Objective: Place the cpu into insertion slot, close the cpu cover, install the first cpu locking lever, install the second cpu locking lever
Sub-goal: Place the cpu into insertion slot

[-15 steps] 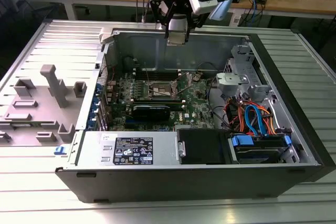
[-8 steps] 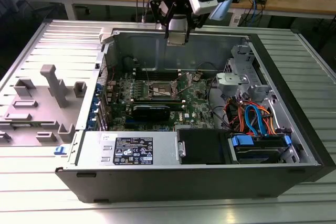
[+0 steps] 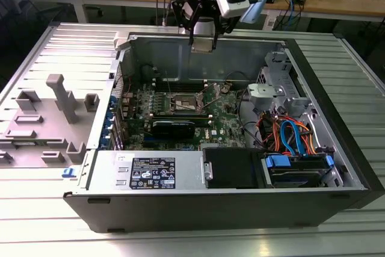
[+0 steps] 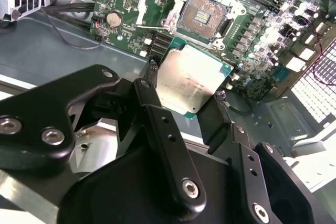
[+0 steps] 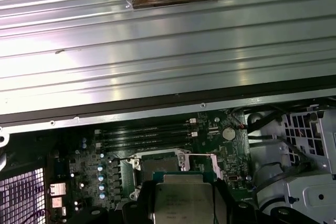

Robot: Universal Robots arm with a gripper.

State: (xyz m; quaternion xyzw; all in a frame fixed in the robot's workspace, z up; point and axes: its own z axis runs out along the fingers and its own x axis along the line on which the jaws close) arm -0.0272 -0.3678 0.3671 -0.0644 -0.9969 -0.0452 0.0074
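My gripper (image 3: 203,43) hangs above the back wall of the open computer case, shut on the cpu (image 4: 191,80), a flat silver-grey square pinched by its edges between the two black fingers (image 4: 149,85). The cpu (image 5: 182,203) is held in the air, well above the motherboard. Below it, the insertion slot (image 4: 202,18) lies bare with its contact field showing, and it sits mid-board in the exterior view (image 3: 183,103). The cpu cover (image 4: 167,4) is swung open beside the slot. A thin wire locking lever (image 4: 143,9) stands raised along that side.
Long black memory slots (image 5: 149,129) run beside the socket. A black card (image 3: 173,127) lies near it. On the exterior view's right are a drive cage (image 3: 280,79) and coloured cables (image 3: 289,133); in front sits a metal power supply (image 3: 150,173). Grey fixtures (image 3: 60,97) stand outside the case.
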